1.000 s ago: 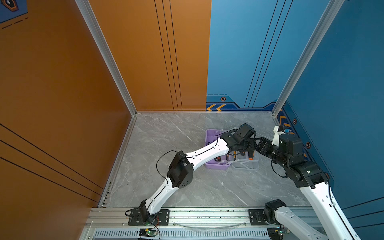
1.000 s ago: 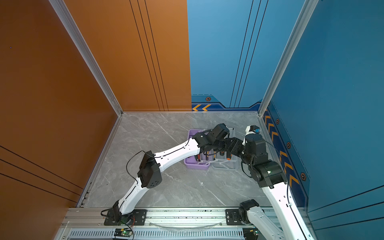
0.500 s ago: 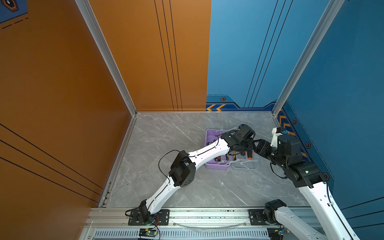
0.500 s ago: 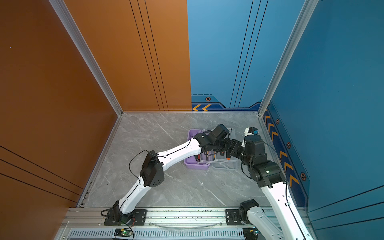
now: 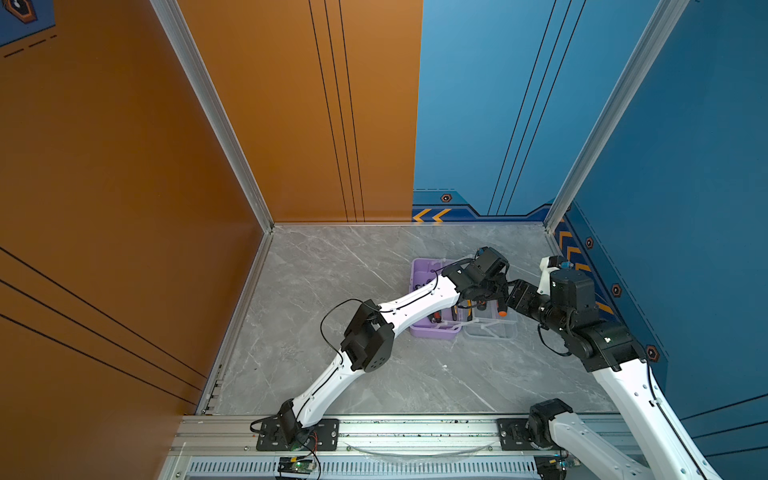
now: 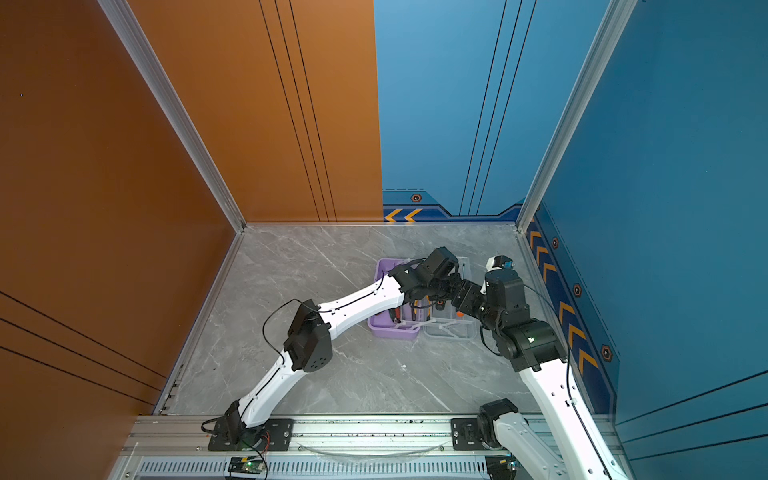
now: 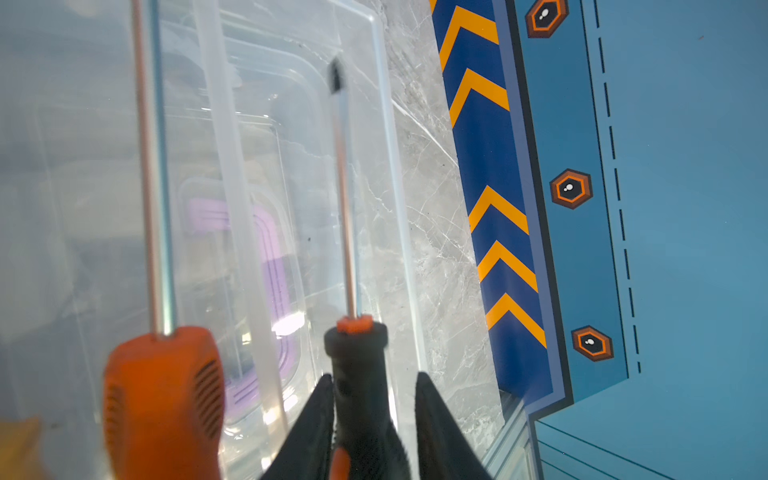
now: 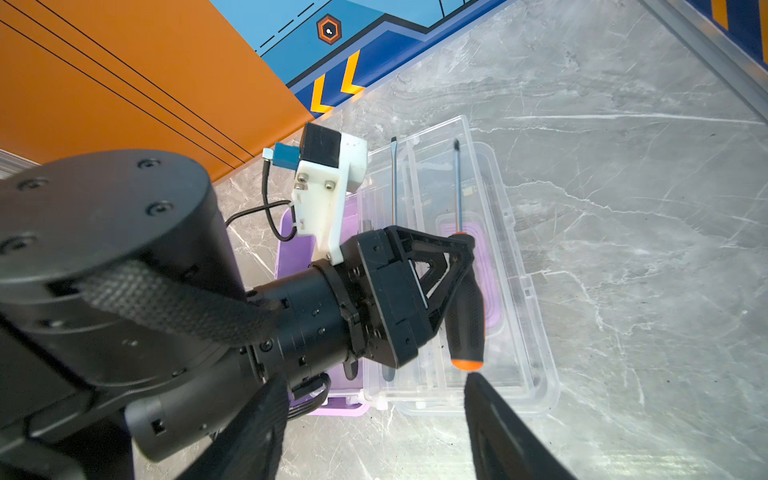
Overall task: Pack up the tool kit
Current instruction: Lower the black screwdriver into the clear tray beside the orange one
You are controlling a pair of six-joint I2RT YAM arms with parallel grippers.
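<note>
in clear lid (image 8: 524,286), l tool (image 7: 374,379) astride screwdriver (image 8: 467,316)

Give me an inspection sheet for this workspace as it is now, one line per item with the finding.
Surface: grey marble table, no spills seen.
Job's things: lilac case open, clear lid flat beside it; black-handled screwdriver and orange-handled screwdriver lie in the lid.
Clutter: nothing seen.
Grippers: left gripper open around the black handle; right gripper open, empty.
Cables: black cable loops off the left elbow, away from the case.
Surroundings: orange wall, blue wall, aluminium rail.
</note>
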